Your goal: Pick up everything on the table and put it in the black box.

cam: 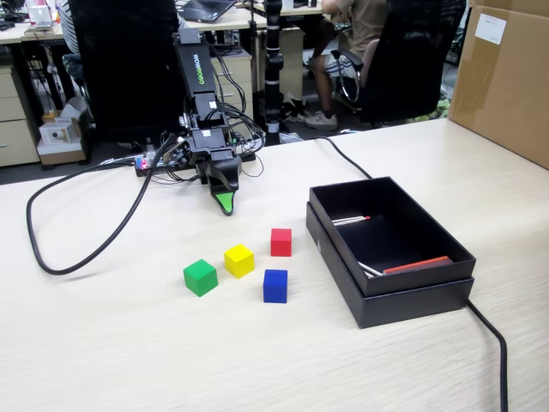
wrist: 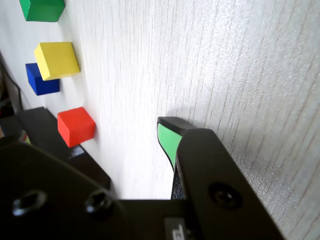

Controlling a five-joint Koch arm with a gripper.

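The robot is a slim black plastic arm (cam: 199, 94) built of boxy segments, with white lettering running down the upper segment (too small to read in the fixed view). Thin black cables (cam: 232, 120) loop in a bundle around its middle and base near the tabletop's far edge. Its hand (cam: 225, 204) is black with a bright green pad lining on the pointed finger (wrist: 167, 140). The wrist view shows matte black housing with dark recessed screws (wrist: 220, 195).
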